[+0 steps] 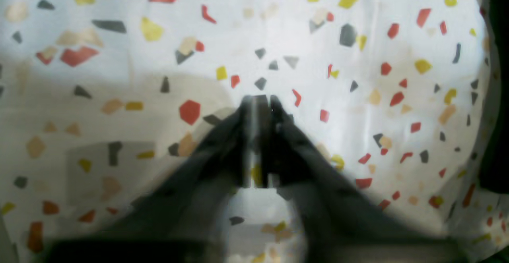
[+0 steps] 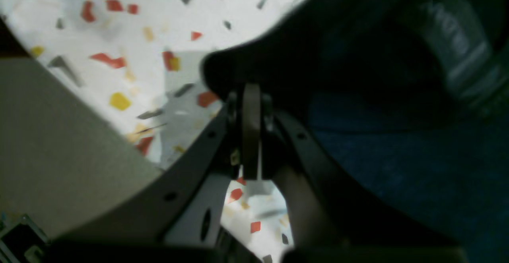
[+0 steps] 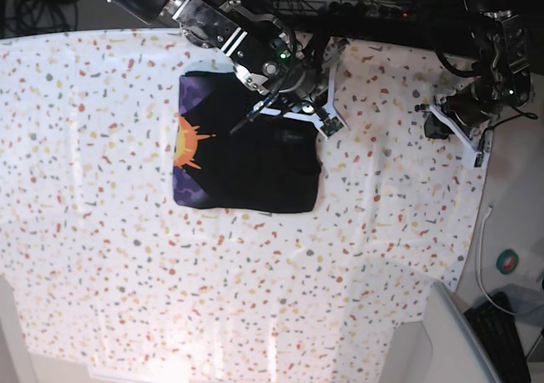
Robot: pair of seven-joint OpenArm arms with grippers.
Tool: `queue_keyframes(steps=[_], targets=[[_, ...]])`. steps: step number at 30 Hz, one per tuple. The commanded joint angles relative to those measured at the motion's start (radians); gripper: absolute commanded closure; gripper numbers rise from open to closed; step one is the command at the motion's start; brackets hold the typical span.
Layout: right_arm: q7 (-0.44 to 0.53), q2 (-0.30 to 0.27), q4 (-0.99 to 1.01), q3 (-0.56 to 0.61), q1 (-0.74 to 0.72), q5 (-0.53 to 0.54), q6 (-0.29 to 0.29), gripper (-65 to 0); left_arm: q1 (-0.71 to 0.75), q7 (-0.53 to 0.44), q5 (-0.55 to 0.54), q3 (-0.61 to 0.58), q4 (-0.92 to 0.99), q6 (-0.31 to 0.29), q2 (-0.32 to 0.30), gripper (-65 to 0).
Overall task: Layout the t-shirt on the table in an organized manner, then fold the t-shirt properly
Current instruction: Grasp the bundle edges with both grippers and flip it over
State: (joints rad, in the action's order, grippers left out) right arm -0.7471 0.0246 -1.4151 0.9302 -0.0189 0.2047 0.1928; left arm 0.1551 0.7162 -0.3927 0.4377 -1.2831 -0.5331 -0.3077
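Observation:
The black t-shirt (image 3: 255, 171) lies folded into a rectangle on the speckled table (image 3: 127, 273), its orange sunburst and purple print showing at the left end. My right gripper (image 3: 329, 124) sits at the shirt's upper right corner. In the right wrist view this gripper (image 2: 250, 92) is shut, with its tips against the dark edge of the t-shirt (image 2: 377, 96); whether cloth is pinched cannot be told. My left gripper (image 3: 474, 149) hangs near the table's right edge, far from the shirt. In its own blurred view the left gripper (image 1: 260, 100) hovers over bare table (image 1: 119, 96) with fingers close together and nothing held.
Dark cables and equipment (image 3: 382, 9) run along the far edge of the table. Off the right edge lie a white cable (image 3: 484, 256) and a roll of tape (image 3: 508, 262). A grey object (image 3: 459, 340) stands at the near right corner.

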Motion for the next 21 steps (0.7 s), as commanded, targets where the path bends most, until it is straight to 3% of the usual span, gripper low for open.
queue_keyframes(steps=[1,4,7,9,12,16,21], targets=[[0.027,-0.007,-0.080,-0.004,-0.017,0.000,-0.003,0.0,-0.015,-0.016,-0.012,0.006,-0.017,-0.011,-0.018,-17.3],[0.027,-0.084,-0.275,-0.007,-0.019,-0.003,0.004,0.0,-0.016,-0.016,-0.013,0.006,-0.017,-0.012,-0.017,-30.4],[0.016,-0.148,-0.421,-0.124,0.000,-0.003,0.055,0.0,-0.013,-0.002,-0.015,0.006,-0.053,-0.014,0.006,-40.0],[-0.033,-0.163,-0.450,-0.222,0.014,-0.003,0.092,0.0,-0.016,0.082,-0.015,0.005,-0.119,-0.014,0.040,-45.4],[-0.116,-0.163,-0.413,-0.376,0.018,-0.001,0.095,0.0,-0.041,0.201,-0.015,0.005,-0.197,-0.058,0.112,-53.3],[-0.124,-0.165,-0.393,-0.469,0.060,-0.001,0.089,0.0,-0.085,0.276,-0.015,0.005,-0.177,-0.165,0.186,-58.4],[-0.067,-0.186,-0.393,-0.549,0.116,-0.001,-0.022,0.0,-0.119,0.334,-0.015,0.005,-0.163,-0.165,0.270,-58.6]])
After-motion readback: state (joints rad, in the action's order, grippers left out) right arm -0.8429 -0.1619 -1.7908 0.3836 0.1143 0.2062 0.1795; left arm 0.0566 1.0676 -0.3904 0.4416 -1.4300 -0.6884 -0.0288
